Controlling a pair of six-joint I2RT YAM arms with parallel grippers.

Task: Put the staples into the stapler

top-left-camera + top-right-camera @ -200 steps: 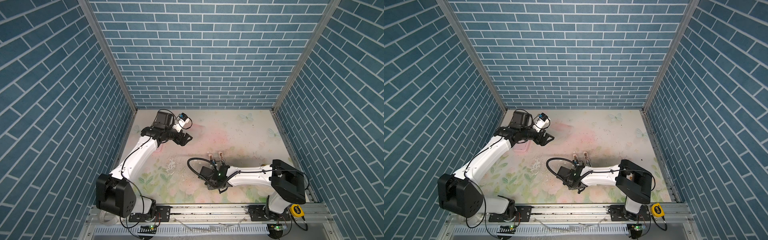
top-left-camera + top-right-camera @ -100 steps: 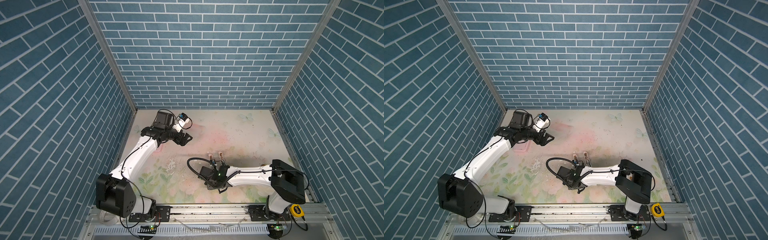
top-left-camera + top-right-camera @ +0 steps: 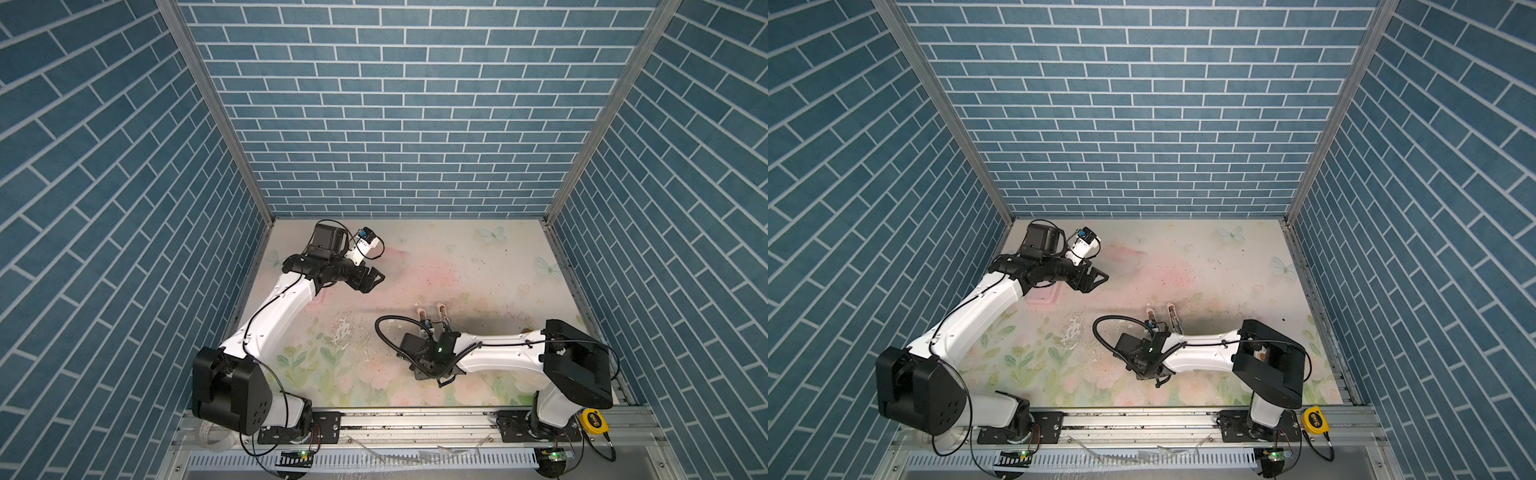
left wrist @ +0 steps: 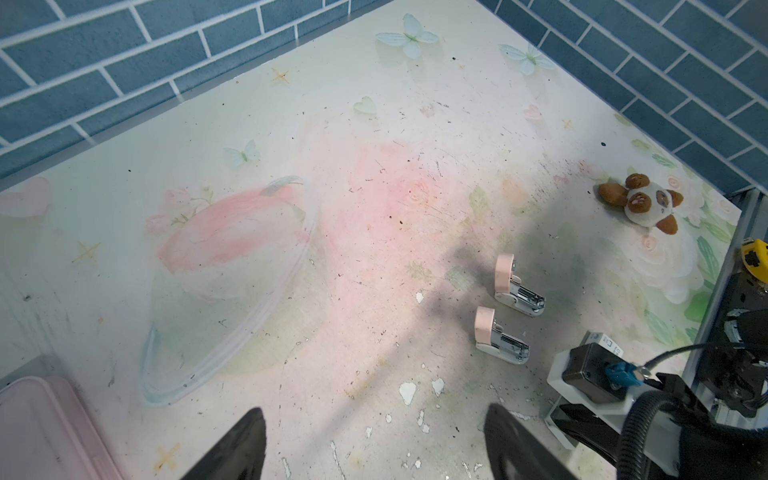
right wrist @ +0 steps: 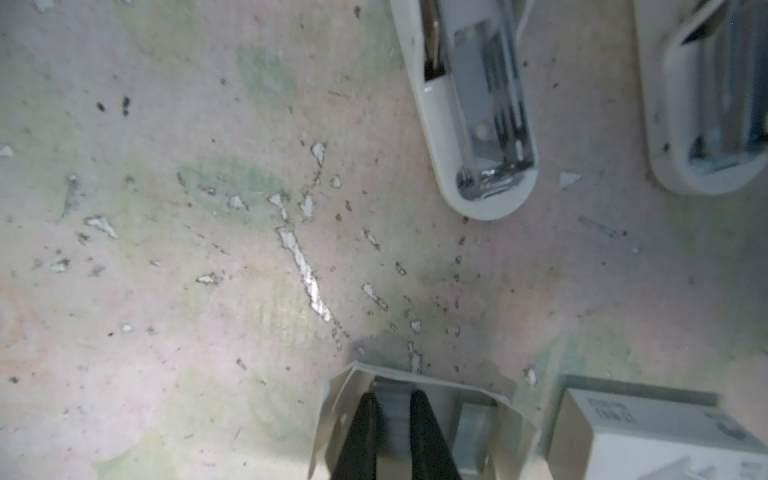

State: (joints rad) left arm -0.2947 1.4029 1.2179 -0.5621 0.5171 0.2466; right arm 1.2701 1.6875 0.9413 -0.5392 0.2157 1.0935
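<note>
Staples (image 5: pixel 392 424) are sitting dead centre between the right gripper (image 5: pixel 392 399) fingers, going by the right wrist view. It's one grey strip, lying in the white card tray (image 5: pixel 345 399), and the two black fingers (image 5: pixel 365 428) are drawn in narrow, one against each long side of it, so it looks pinched. A second strip (image 5: pixel 473 432) of staples lies in the same tray just beside that, outside the fingers. The white sleeve (image 5: pixel 648 436) sits right next to the tray.

Both mini staplers are flipped open on the table (image 5: pixel 166 291), metal channels showing. The nearer stapler (image 5: pixel 478 124) is a little way beyond the tray, the other stapler (image 5: pixel 706 124) next to it, and neither touches the gripper.

The left gripper (image 4: pixel 374 444) hangs up above the table with its fingers spread wide and nothing in them, well apart from the staples. A pink box (image 4: pixel 45 428) is below it, and a panda plush (image 4: pixel 642 201) sits over by the right arm.
</note>
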